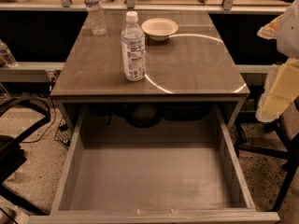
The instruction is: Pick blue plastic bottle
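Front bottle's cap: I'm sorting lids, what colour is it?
White cap on the blue plastic bottle, camera view; gripper in view.

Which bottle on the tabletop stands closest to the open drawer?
The wide bottle with the white cap and big pale-blue label, near the front edge; the slim ribbed bottle stands at the back. The gripper hangs off to the right.

Grey table (196,71): blue plastic bottle (133,48) upright, slim bottle (95,10) and bowl (160,28) behind; gripper (279,90) beyond right edge.
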